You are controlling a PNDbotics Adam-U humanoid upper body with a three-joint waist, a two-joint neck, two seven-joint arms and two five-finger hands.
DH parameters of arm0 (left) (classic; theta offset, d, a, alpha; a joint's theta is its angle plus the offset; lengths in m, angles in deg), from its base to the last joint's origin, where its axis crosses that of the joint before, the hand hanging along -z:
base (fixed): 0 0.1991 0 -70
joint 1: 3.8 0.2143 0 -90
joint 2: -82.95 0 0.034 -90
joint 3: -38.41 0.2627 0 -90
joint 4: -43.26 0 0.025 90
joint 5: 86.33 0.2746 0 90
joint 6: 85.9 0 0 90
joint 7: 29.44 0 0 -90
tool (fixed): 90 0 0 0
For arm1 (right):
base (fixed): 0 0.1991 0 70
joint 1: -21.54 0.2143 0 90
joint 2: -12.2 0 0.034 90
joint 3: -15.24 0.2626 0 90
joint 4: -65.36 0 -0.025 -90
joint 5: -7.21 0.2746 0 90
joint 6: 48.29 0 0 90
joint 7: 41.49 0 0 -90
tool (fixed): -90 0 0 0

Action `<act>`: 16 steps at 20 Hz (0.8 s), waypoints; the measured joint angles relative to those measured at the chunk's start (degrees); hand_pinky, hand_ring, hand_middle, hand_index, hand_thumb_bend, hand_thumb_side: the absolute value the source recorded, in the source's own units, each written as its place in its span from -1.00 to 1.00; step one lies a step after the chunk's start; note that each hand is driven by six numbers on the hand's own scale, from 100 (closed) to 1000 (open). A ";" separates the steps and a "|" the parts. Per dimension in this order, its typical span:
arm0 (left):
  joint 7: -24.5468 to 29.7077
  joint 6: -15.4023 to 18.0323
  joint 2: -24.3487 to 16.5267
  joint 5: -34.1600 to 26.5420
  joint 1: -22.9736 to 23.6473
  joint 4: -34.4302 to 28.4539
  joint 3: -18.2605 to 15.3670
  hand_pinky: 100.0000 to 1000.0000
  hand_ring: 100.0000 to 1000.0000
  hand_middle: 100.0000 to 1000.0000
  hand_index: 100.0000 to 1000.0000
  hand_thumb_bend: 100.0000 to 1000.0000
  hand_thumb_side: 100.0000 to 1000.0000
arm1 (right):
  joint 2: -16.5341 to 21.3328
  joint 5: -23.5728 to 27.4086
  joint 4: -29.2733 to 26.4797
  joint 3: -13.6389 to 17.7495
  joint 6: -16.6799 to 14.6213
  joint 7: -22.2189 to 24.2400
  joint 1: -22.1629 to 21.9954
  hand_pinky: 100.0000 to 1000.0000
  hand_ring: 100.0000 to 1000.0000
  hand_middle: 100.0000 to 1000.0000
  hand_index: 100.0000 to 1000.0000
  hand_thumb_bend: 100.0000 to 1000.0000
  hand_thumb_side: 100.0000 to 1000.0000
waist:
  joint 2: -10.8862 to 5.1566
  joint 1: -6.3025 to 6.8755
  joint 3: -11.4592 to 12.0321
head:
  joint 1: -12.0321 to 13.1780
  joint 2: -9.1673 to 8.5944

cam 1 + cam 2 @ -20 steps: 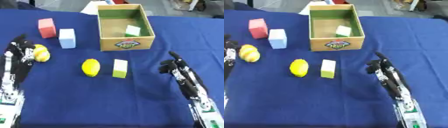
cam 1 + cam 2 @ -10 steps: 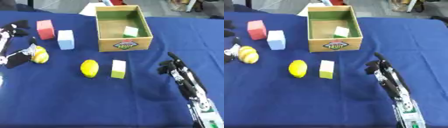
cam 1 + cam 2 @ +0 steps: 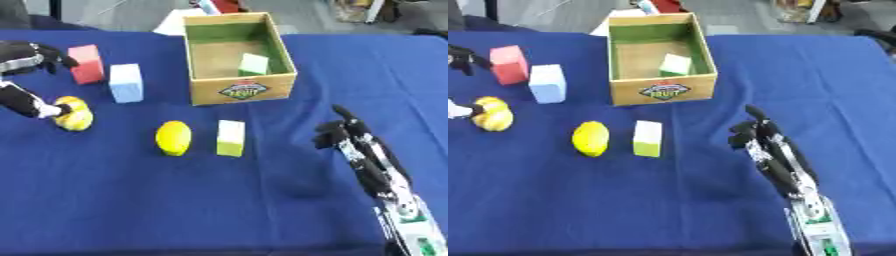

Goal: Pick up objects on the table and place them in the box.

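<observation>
The box (image 3: 241,91) stood at the far middle of the blue table (image 3: 131,200) with a green-and-white block (image 3: 254,64) inside. In front of it lay a lemon (image 3: 173,137) beside a white-and-green block (image 3: 231,138); a yellow object (image 3: 73,113), pale blue block (image 3: 126,82) and red block (image 3: 86,64) lay to the left. The left hand (image 3: 31,55) hovered beside the red block with fingers open, holding nothing, while the right hand (image 3: 341,132) rested near right, whether its fingers were open or curled I could not tell.
</observation>
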 measured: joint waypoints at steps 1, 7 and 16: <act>1.11 1.13 0.00 0.93 -1.14 1.84 0.74 0.63 0.54 0.65 0.86 -0.04 -0.37 | 0.05 -0.03 0.08 -0.01 -0.02 0.02 0.00 0.22 0.24 0.27 1.00 -1.00 0.20 | -0.02 0.00 0.00 | -0.11 0.00; 3.30 5.85 1.57 5.89 -4.47 9.56 3.45 0.63 0.56 0.67 0.86 0.00 -0.35 | 0.25 -0.15 0.25 -0.03 -0.07 0.10 -0.02 0.22 0.24 0.27 1.00 -1.00 0.20 | -0.08 0.15 0.01 | -0.20 0.00; -5.37 5.96 5.82 13.62 -6.62 17.10 3.05 0.60 0.52 0.64 0.84 -0.22 -0.40 | 0.26 -0.15 0.26 -0.04 -0.06 0.09 -0.04 0.22 0.24 0.27 1.00 -1.00 0.21 | -0.18 0.15 0.02 | -0.06 0.01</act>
